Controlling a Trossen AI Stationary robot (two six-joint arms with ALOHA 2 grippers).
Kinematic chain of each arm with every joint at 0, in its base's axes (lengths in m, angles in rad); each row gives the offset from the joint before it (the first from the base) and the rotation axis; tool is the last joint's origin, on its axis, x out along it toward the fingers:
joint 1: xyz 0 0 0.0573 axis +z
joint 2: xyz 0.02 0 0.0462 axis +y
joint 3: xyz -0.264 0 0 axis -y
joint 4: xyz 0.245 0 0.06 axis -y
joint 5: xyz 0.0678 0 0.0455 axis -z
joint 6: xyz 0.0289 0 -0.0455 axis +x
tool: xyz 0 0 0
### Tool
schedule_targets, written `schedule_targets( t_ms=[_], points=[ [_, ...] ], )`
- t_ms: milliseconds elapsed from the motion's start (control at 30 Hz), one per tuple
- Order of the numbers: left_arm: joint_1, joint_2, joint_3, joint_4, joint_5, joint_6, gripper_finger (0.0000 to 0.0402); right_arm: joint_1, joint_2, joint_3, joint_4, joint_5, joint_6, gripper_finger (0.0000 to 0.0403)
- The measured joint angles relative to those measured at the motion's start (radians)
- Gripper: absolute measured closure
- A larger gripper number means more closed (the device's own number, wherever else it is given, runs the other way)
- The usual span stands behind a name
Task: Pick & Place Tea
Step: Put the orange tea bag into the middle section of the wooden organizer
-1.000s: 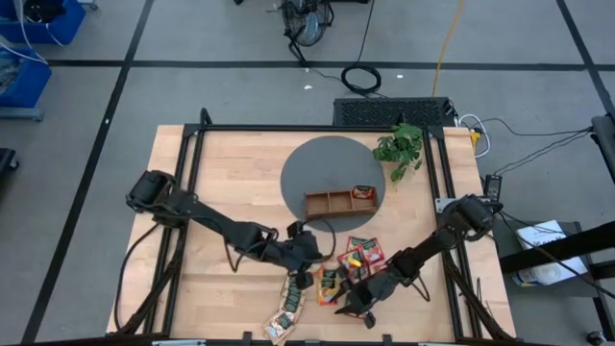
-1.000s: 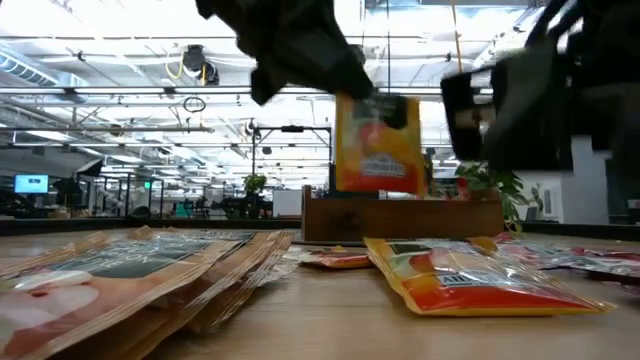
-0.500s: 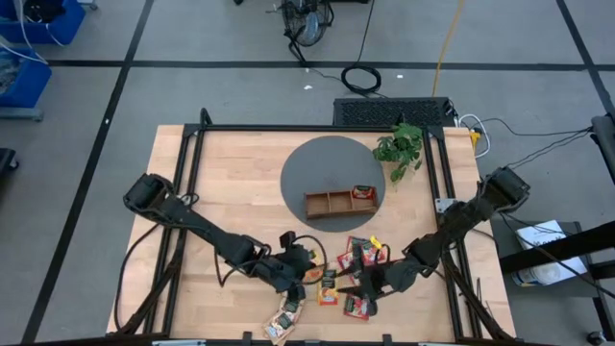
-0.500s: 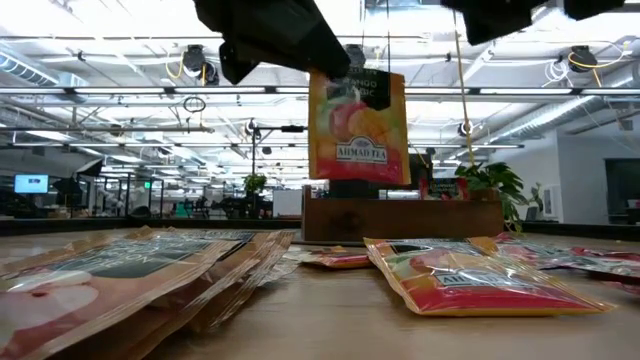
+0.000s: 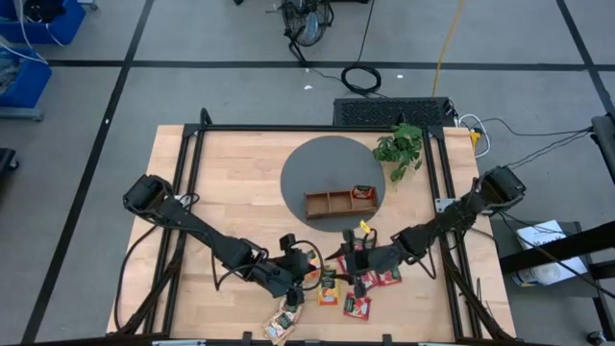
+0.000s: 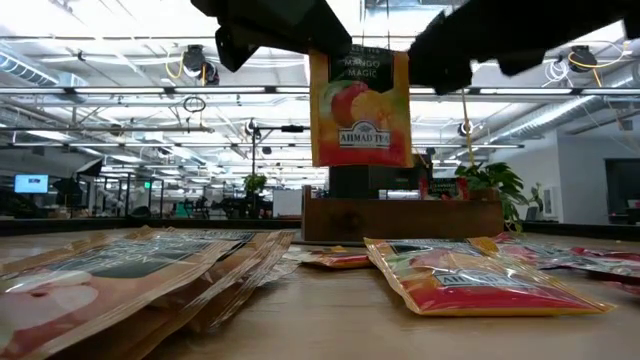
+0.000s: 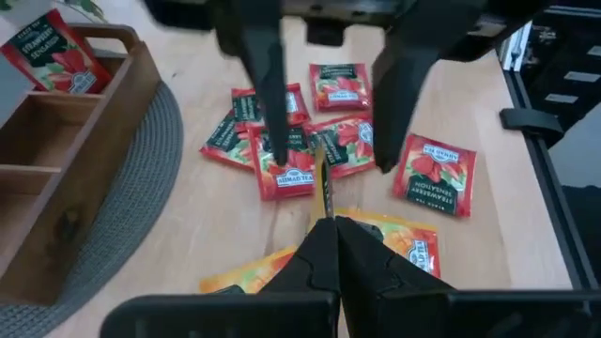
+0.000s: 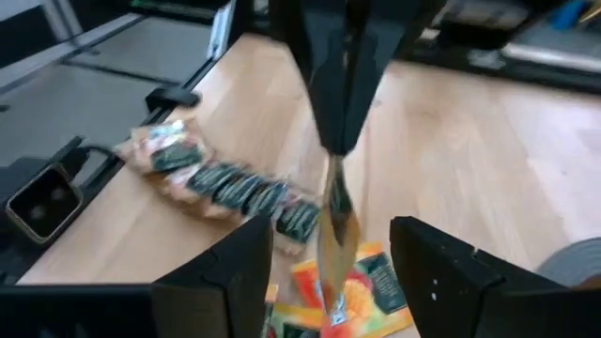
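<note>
An orange-yellow tea packet (image 6: 360, 108) hangs in the air over the table's near middle, with my left gripper (image 5: 306, 272) shut on it. My right gripper (image 8: 331, 239) faces it, open, one finger on either side of the packet's thin edge (image 8: 336, 246) without touching. Red tea packets (image 7: 310, 150) lie scattered flat on the wood below. Two orange packets lie flat near the front. The wooden tray (image 5: 341, 202) on the grey mat (image 5: 317, 163) has one red packet (image 7: 52, 52) standing in an end compartment. My left gripper pinches the packet's top edge (image 6: 325, 52) between its two shut fingers, slanting down from the table's left. The packet hangs upright below the fingers, its printed face toward the near edge, clear of the table.
A row of beige-green packets (image 5: 286, 312) lies overlapped at the near edge, left of the grippers. A leafy plant (image 5: 399, 144) stands at the far right beside the mat. Bare wood lies on the table's left half.
My right gripper has risen off the table and gone toward the far edge, up to the hanging packet. My left gripper has shifted a little toward the near edge, and the packet it carries has turned its face squarely toward the near edge.
</note>
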Motion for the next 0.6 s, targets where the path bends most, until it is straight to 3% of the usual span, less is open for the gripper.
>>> schedule_targets(
  t_ms=[300, 600],
  points=[
    [0.008, 0.000, 0.000, 0.013, 0.000, 0.010, 0.0401, -0.045, 0.009, 0.000, 0.005, -0.064, -0.001, 0.0240],
    [0.008, 0.000, 0.000, 0.013, 0.001, 0.009, 0.0401, -0.047, 0.009, 0.000, 0.013, -0.082, -0.044, 0.0382]
  ],
)
